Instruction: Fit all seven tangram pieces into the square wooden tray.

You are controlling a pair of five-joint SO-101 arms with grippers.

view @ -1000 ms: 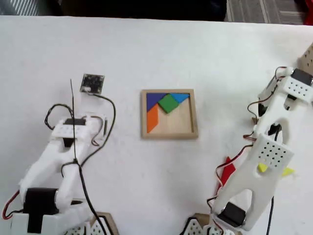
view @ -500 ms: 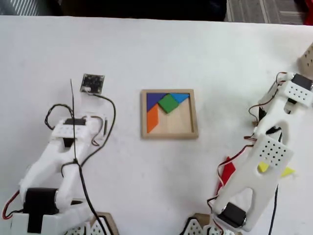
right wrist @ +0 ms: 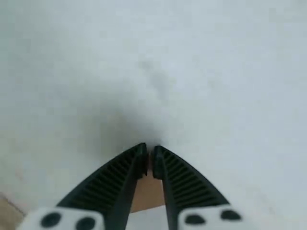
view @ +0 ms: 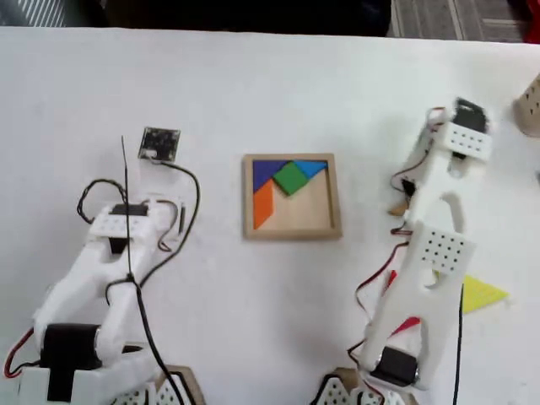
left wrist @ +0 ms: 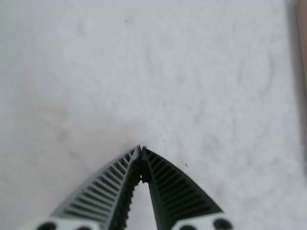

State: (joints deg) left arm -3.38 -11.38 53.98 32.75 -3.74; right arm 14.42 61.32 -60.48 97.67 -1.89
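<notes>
While clamping a tan piece (right wrist: 146,191) in the right claw (right wrist: 149,152), right of the tray (view: 293,234), left claw (left wrist: 140,152) pressed together empty: apparently mid-carry, next calling for a swing over the tray's unfilled half.

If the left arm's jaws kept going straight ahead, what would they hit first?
Probably the bare white table: the left arm's jaws, shut, point at it with nothing visible between.

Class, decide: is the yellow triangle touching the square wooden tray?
Apart. The high view shows the yellow triangle lying on the table, well clear of the wooden tray.
</notes>
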